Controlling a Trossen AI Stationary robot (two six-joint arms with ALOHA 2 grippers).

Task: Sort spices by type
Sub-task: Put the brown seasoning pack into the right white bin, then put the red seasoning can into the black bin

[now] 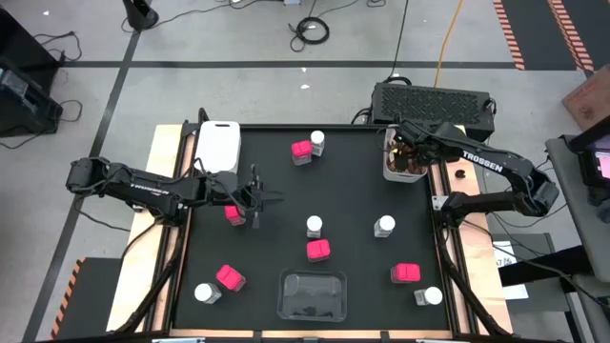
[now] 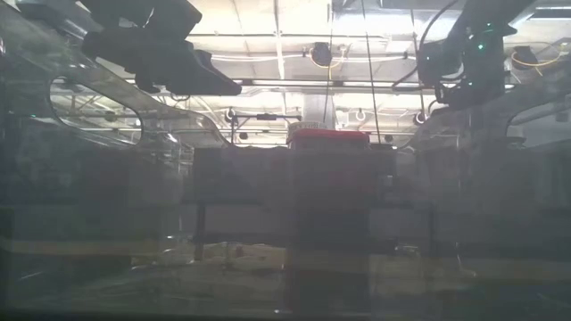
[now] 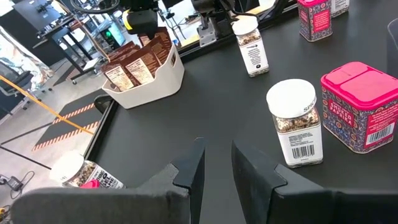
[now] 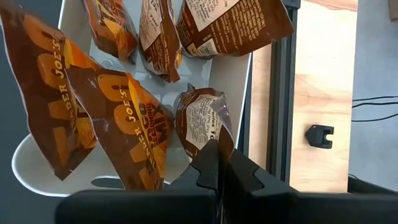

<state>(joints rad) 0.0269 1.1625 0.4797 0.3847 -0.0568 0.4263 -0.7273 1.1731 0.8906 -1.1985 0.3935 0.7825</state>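
Note:
My right gripper (image 4: 221, 163) hangs over a white tray (image 1: 391, 171) of brown spice packets at the table's far right and is shut on one packet (image 4: 202, 121). My left gripper (image 3: 216, 163) hovers above the mat's left-middle with its fingers slightly apart, holding nothing. A pink box (image 1: 233, 213) stands just beside it. Ahead of it stand a white-lidded clear jar (image 3: 295, 121) and a pink box (image 3: 360, 106). More pink boxes (image 1: 230, 278) and jars (image 1: 384, 226) stand scattered on the black mat. My right gripper pinches the brown packet by its near end (image 4: 210, 142) between its two fingers, coming from above and pointing down into the tray. The packet stretches ahead of the fingertips among the other packets. Whether it rests on the tray floor I cannot tell.
An empty white tray (image 1: 218, 145) sits at the far left corner. A clear tray (image 1: 311, 293) sits at the near edge. A pink box (image 1: 302, 151) and a jar (image 1: 316, 141) stand together at the far middle. Open mat lies between the scattered containers.

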